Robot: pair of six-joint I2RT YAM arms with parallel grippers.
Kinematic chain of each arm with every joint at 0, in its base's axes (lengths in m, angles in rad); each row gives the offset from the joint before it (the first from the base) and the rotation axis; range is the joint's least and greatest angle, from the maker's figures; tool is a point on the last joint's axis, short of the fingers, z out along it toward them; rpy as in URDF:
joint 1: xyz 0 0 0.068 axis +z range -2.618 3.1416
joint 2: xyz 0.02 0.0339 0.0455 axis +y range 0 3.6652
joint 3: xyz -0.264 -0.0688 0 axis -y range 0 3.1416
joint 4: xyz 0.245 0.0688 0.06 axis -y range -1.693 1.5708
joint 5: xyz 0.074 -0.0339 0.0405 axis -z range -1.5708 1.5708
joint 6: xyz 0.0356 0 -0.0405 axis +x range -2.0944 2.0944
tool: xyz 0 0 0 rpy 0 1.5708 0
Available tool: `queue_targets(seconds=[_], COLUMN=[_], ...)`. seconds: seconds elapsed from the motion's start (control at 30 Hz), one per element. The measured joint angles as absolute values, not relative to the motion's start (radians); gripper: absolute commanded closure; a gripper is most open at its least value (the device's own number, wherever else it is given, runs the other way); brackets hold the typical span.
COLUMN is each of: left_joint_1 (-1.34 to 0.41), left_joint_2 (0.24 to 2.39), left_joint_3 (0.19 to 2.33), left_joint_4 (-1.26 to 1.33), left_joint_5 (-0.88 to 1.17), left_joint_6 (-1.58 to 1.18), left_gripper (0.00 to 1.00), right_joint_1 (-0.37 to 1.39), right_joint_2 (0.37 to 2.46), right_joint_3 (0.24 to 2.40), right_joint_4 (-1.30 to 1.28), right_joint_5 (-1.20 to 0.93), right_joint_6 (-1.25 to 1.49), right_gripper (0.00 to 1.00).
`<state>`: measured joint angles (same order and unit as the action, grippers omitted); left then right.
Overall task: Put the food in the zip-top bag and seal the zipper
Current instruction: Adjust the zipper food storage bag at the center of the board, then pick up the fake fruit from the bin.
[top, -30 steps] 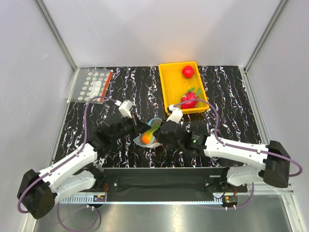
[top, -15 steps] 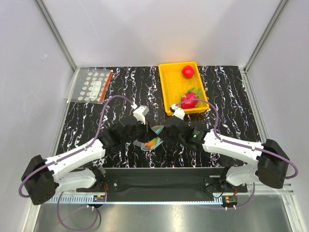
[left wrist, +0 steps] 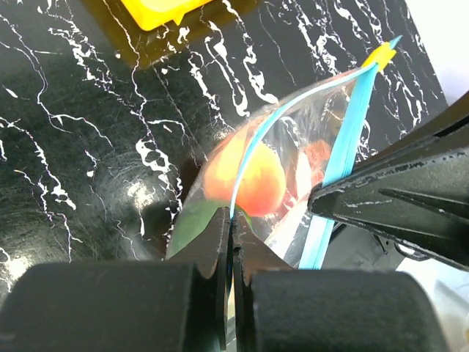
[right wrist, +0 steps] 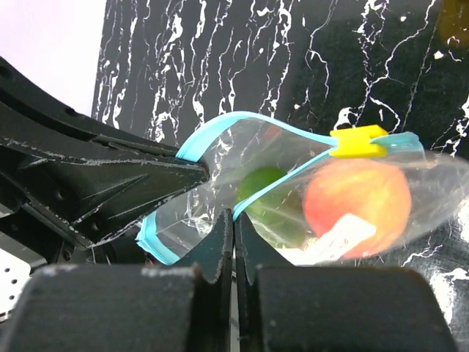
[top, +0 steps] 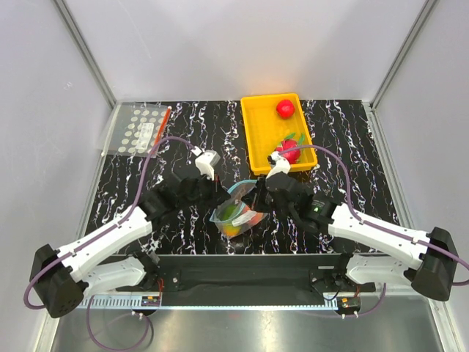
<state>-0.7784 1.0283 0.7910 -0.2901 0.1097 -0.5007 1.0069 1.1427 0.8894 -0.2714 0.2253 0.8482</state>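
The clear zip-top bag (top: 236, 211) hangs between my two grippers over the table's near middle, its mouth spread open. My left gripper (top: 218, 196) is shut on the pale blue zipper (left wrist: 253, 147) on one side. My right gripper (top: 257, 196) is shut on the zipper's (right wrist: 278, 183) other lip, near its yellow slider (right wrist: 357, 141). Inside the bag sit a peach-orange fruit (right wrist: 357, 196) and a green-and-orange one (right wrist: 265, 192); they also show in the left wrist view (left wrist: 245, 180). A red apple (top: 285, 108) lies in the yellow tray (top: 256, 125).
A red fruit with green leaves (top: 287, 149) lies at the tray's near end. A flat clear bag with white dots and a red strip (top: 143, 129) lies at the far left. The enclosure's grey walls stand close on three sides.
Both grippers have drawn apart, spreading the bag's mouth. The fruits have dropped to the bag's bottom.
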Motion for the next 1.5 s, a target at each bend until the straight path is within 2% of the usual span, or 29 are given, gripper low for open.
queue_targets(seconds=[0.23,0.4,0.57,0.63,0.67,0.7,0.73,0.9,1.03,1.4,1.5], left_joint_1=[-0.778,-0.77,-0.759,-0.757,-0.757,-0.756,-0.756,-0.756,-0.756,-0.756,-0.756], left_joint_2=[1.037,1.017,0.965,0.947,0.943,0.941,0.942,0.95,0.951,0.95,0.95], left_joint_3=[0.75,0.754,0.765,0.77,0.773,0.776,0.778,0.758,0.725,0.699,0.678], left_joint_4=[-0.288,-0.331,-0.374,-0.377,-0.377,-0.377,-0.375,-0.343,-0.321,-0.263,-0.233], left_joint_5=[0.11,0.032,-0.082,-0.113,-0.123,-0.129,-0.132,-0.131,-0.131,-0.128,-0.12], left_joint_6=[-0.499,-0.486,-0.478,-0.475,-0.473,-0.471,-0.47,-0.473,-0.479,-0.479,-0.48], left_gripper=[1.0,1.0,1.0,1.0,1.0,1.0,1.0,1.0,1.0,1.0,1.0], right_joint_1=[1.007,1.007,1.007,1.007,1.007,1.007,1.007,0.987,0.88,0.502,0.42], right_joint_2=[1.184,1.204,1.204,1.203,1.202,1.2,1.199,1.198,1.213,1.506,1.611], right_joint_3=[0.827,0.807,0.807,0.807,0.808,0.81,0.813,0.881,0.957,1.251,1.333], right_joint_4=[-0.252,-0.271,-0.285,-0.29,-0.293,-0.3,-0.307,-0.381,-0.417,-0.431,-0.424], right_joint_5=[0.217,0.219,0.222,0.224,0.225,0.227,0.228,0.271,0.271,0.24,0.221], right_joint_6=[0.855,0.868,0.871,0.87,0.867,0.862,0.864,0.812,0.757,0.585,0.569], right_gripper=[0.99,0.81,0.73,0.64,0.55,0.3,0.28,0.27,0.27,0.0,0.0])
